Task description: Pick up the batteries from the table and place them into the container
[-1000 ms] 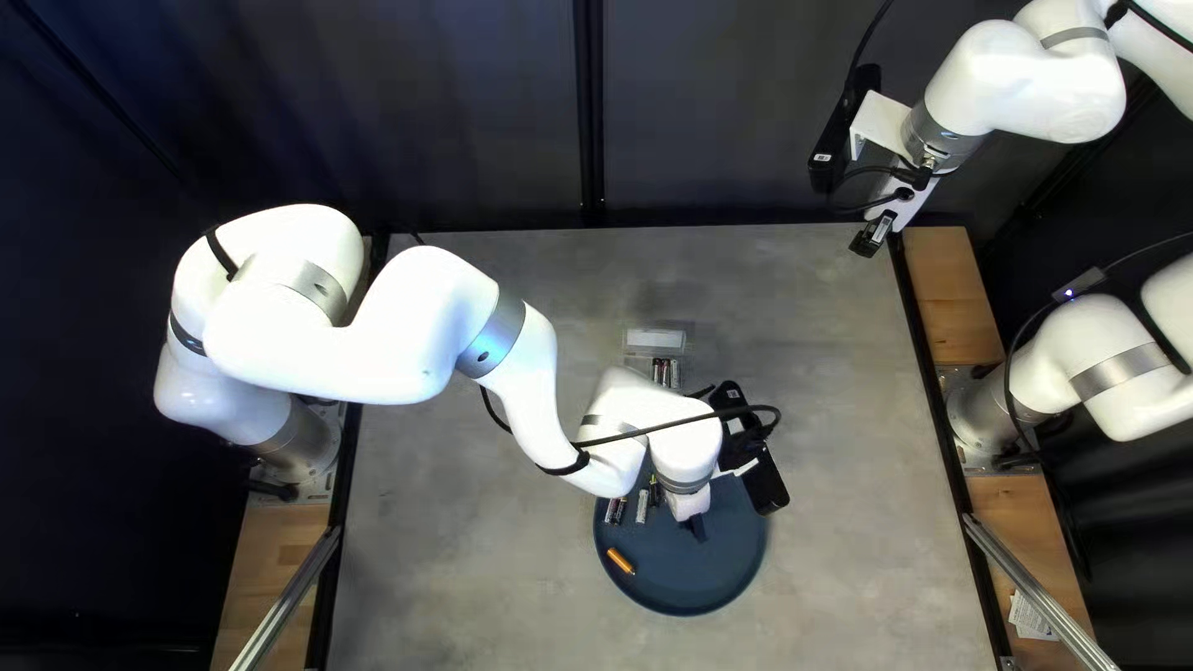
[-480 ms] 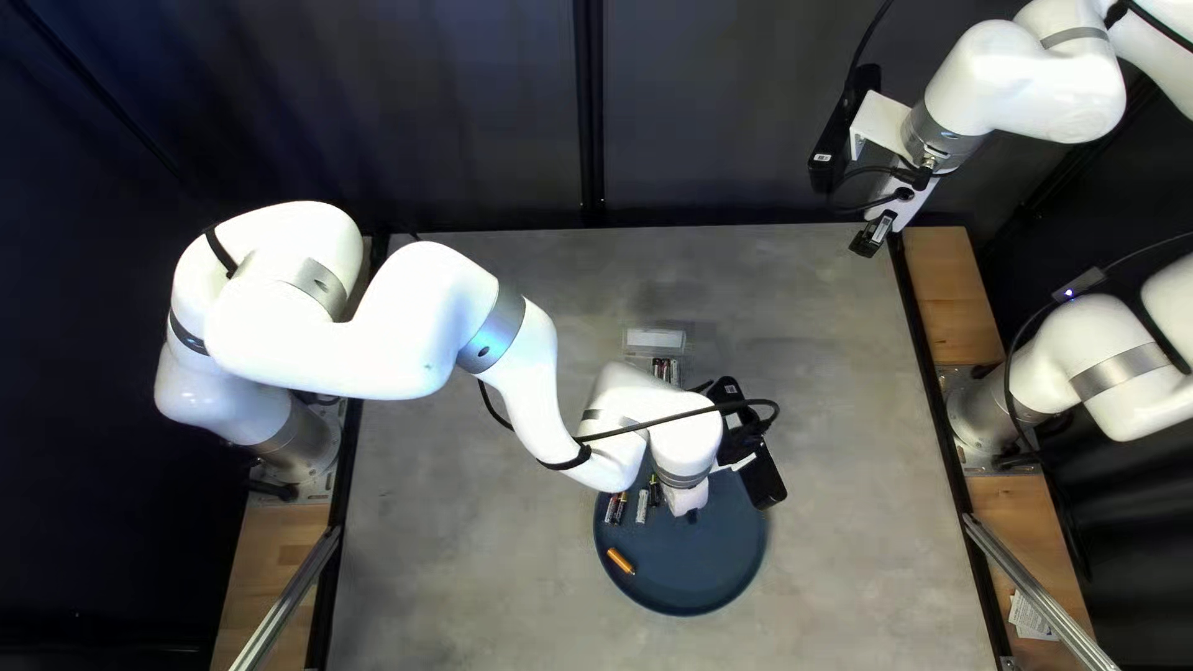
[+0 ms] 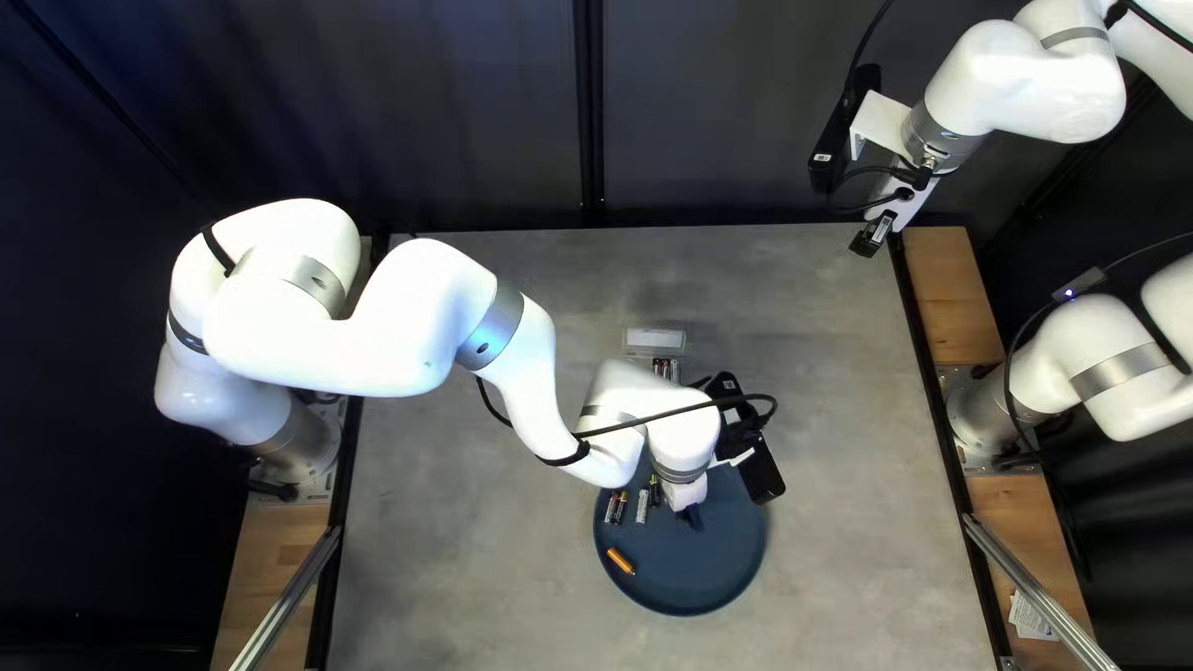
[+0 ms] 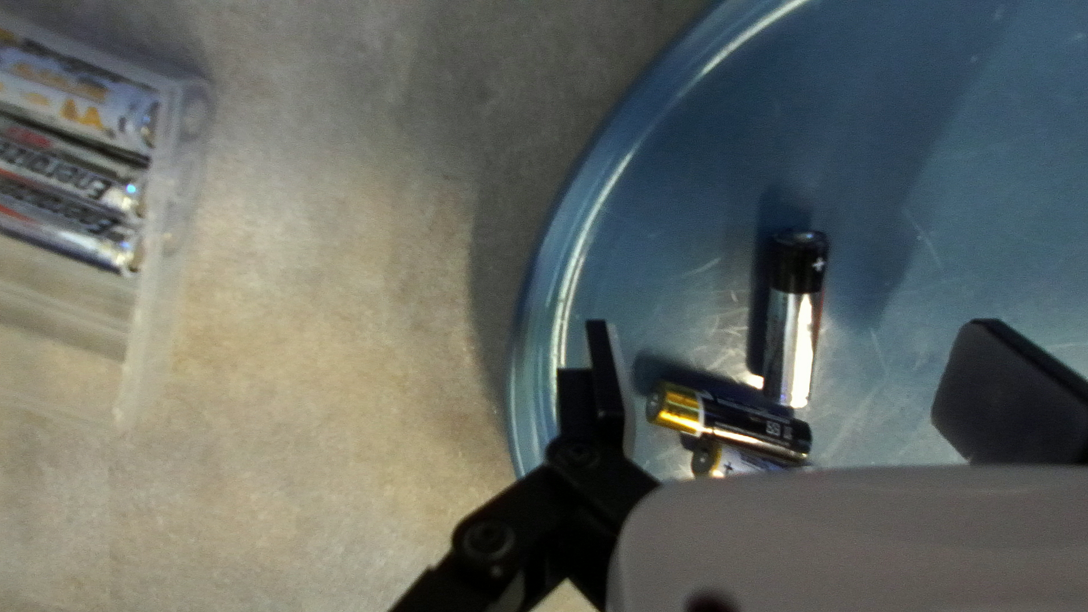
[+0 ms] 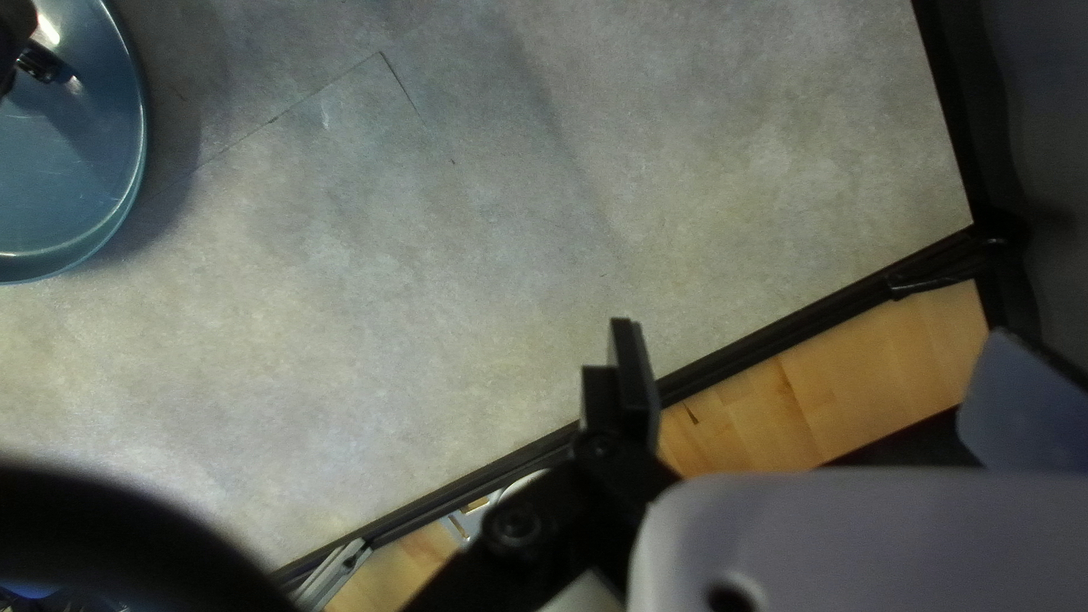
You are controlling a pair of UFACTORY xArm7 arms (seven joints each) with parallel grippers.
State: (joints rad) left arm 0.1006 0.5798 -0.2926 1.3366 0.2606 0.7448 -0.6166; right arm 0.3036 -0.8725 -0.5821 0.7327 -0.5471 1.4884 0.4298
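My left gripper is over the dark blue round plate in the top left view. In the left wrist view this gripper has its fingers wide apart; a black-and-silver battery and a gold-and-black battery lie on the plate within that gap, touching neither finger. Part of another battery is hidden by the gripper mount. An orange battery lies near the plate's rim. The clear container beyond the plate holds several batteries. My right gripper, raised at the far right corner, is open and empty in its wrist view.
My left arm reaches across the table and hides part of the plate. A black frame rail and a wooden strip run beneath my right gripper. The dark curtain stands behind the far edge.
My left gripper has shifted slightly toward the table's far edge over the plate. The right arm and the visible batteries have stayed put.
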